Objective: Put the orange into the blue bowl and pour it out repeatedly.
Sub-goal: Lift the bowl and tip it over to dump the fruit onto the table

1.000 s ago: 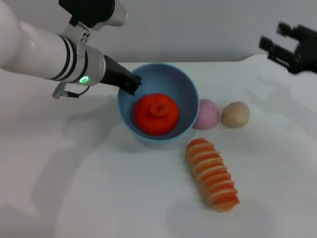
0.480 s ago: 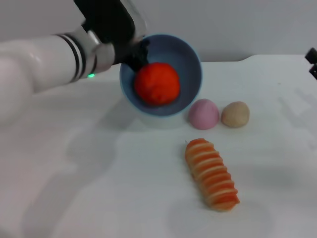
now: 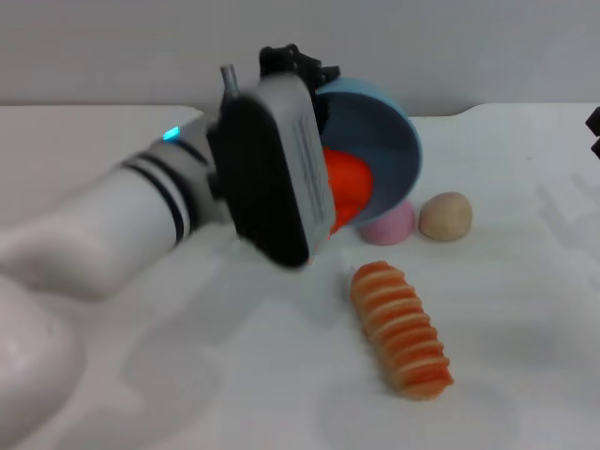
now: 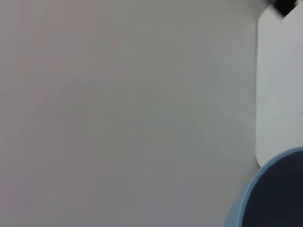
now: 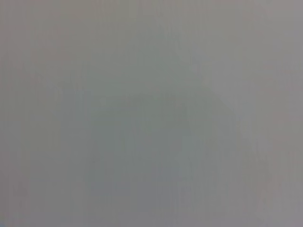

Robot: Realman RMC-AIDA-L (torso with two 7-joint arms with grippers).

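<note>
In the head view my left gripper (image 3: 305, 75) is shut on the rim of the blue bowl (image 3: 389, 150) and holds it up off the table, tipped steeply on its side with the opening facing left, toward my arm and the camera. The orange (image 3: 347, 192) sits at the bowl's lower lip, partly hidden behind my left wrist. The left wrist view shows only a piece of the bowl's rim (image 4: 265, 198). My right gripper (image 3: 594, 131) shows as a dark sliver at the far right edge, away from the bowl.
A pink ball (image 3: 396, 225) lies just under the tipped bowl, and a small tan ball (image 3: 444, 216) lies to its right. A long orange-and-cream ridged bread piece (image 3: 400, 328) lies in front of them on the white table (image 3: 525, 309).
My left arm has lifted the bowl off the table, swung it right and tipped it over. The orange has rolled to the lower lip. The right gripper has drawn back to the edge.
</note>
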